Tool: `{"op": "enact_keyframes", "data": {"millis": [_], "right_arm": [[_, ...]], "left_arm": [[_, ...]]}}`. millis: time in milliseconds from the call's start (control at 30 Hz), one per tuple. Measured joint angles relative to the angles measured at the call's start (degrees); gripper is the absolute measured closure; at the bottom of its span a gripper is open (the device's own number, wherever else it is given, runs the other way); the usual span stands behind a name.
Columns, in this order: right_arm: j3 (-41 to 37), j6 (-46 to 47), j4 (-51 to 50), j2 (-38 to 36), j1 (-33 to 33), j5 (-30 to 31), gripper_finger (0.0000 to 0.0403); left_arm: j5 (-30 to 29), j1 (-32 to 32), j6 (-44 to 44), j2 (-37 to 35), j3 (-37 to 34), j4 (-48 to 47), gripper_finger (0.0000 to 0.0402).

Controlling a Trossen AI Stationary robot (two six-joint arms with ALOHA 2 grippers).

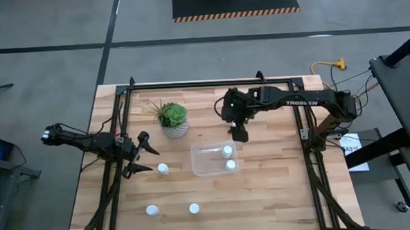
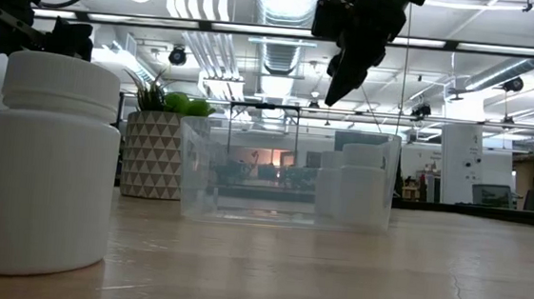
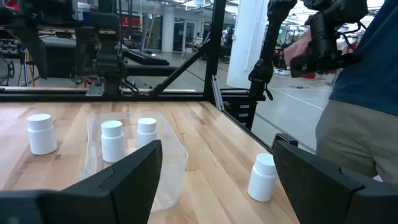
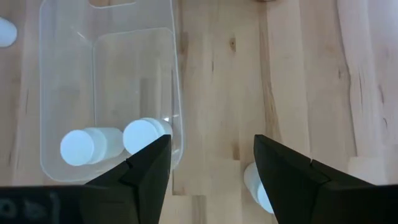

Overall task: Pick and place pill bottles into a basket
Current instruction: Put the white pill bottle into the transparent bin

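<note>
High view, inventory. Basket (image 1: 207,169): clear bin sitting on the wooden table (image 1: 277,188) near its centre, just beside the potted plant (image 1: 172,119). Two pill bottles inside basket (image 1: 228,158): standing upright against its right end, one behind the other. Bottle beside basket (image 1: 163,169): standing on the table to the basket's left, close to the left gripper. Two front bottles (image 1: 173,209): standing apart near the table's front edge. Right gripper (image 1: 240,133): hovering above the table just past the basket's far right corner, fingers standing apart, gripping nothing; its wrist view is showing another bottle (image 4: 255,185) on the wood below it. Left gripper (image 1: 146,156): hovering at the table's left side, fingers spread wide, carrying nothing. A person (image 3: 360,93) is standing beyond the table.
</note>
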Motion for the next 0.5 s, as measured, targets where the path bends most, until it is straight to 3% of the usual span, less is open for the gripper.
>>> {"op": "enact_keyframes", "data": {"millis": [500], "right_arm": [[0.0,2.69,0.43,0.0,-0.13,-2.44,0.0186]], "left_arm": [[0.0,0.02,0.02,0.0,0.01,0.0,0.0112]]}}
